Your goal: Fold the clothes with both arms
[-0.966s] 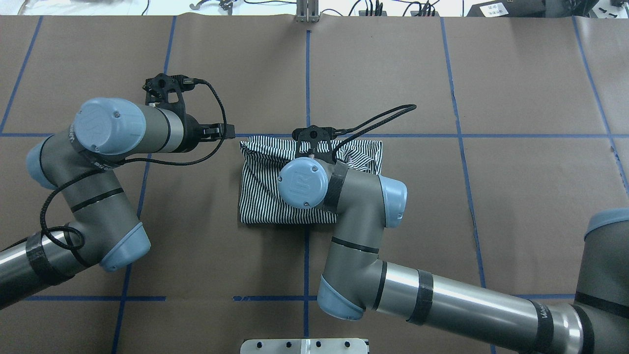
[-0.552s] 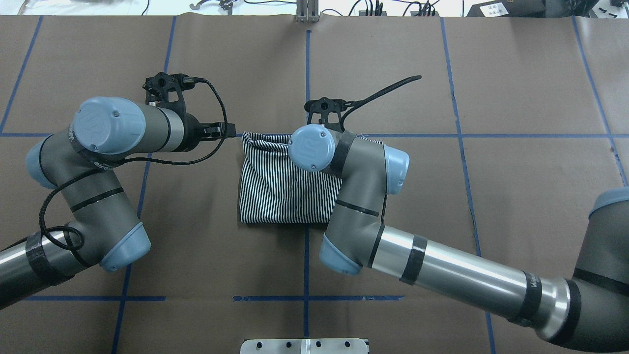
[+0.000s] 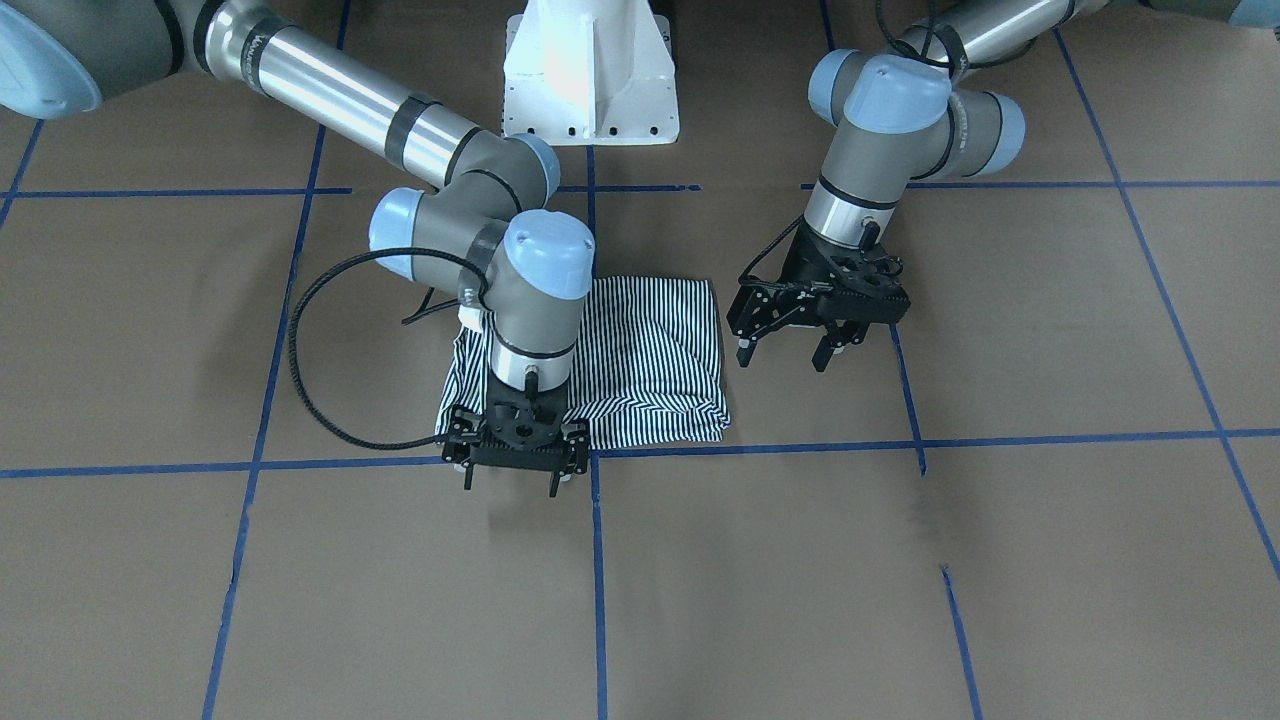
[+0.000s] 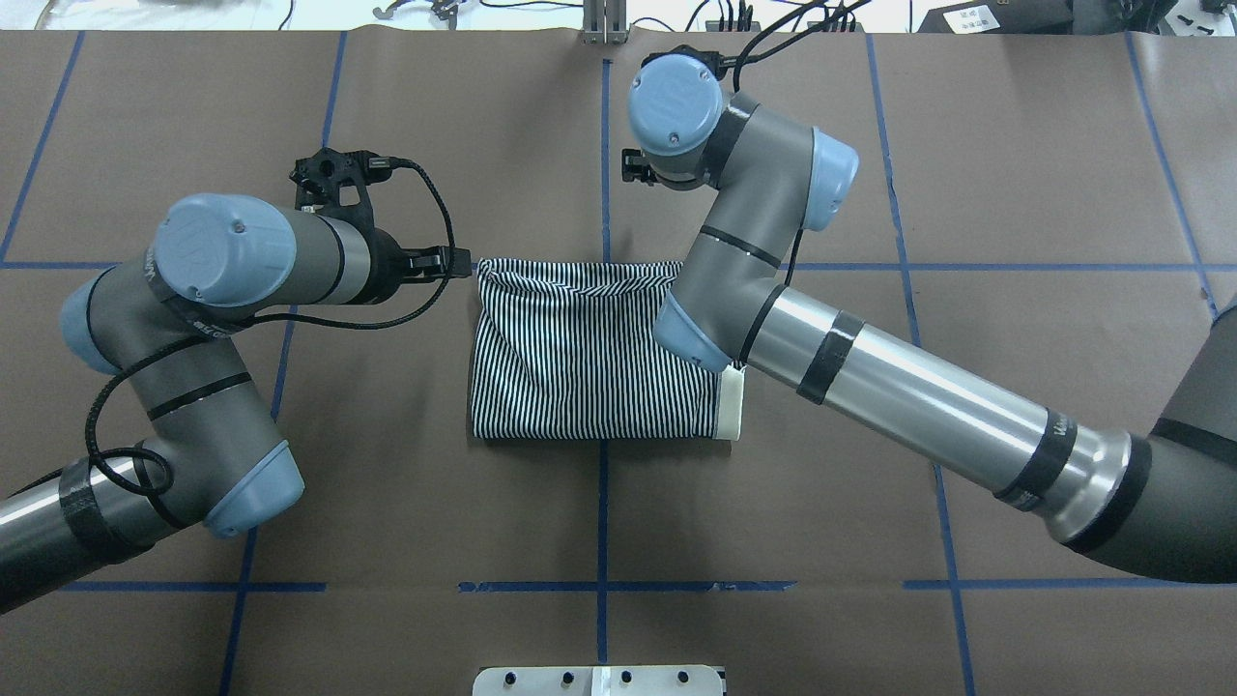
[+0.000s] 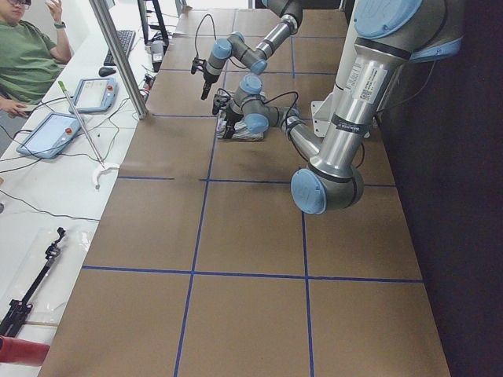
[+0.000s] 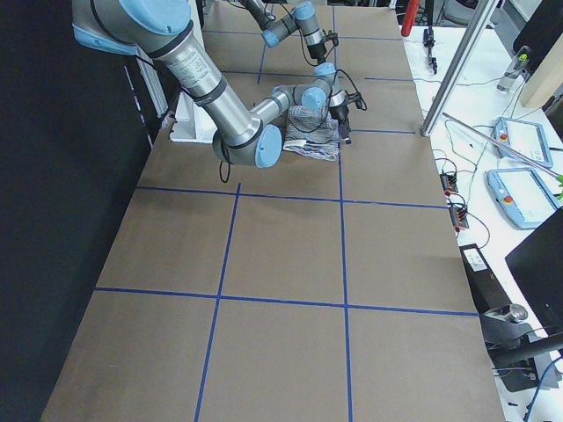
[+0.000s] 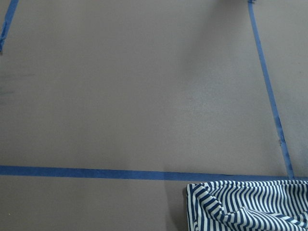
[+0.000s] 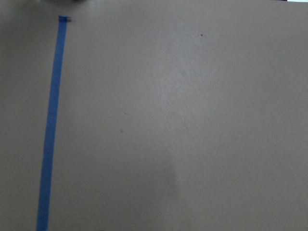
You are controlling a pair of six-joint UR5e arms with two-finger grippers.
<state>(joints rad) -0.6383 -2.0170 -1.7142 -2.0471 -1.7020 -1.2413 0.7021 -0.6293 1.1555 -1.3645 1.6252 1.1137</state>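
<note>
Two | left gripper [image 3: 781, 358] wide | right gripper [image 3: 510, 487] wide | shirt [image 4: 580, 358] long axis left-right, collar [image 4: 732, 406] right

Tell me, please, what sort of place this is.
Probably a robotics lab: the robot's left arm and right arm over a brown table gridded with blue tape, control tablets on a side bench, a person seated nearby.

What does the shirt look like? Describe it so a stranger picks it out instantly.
The brown table is gridded with blue tape; go to the central crossing of the lines. The polo shirt lies there, folded into a flat rectangle. It is the only fabric there: thin navy-and-white stripes, a cream collar at one edge.
</note>
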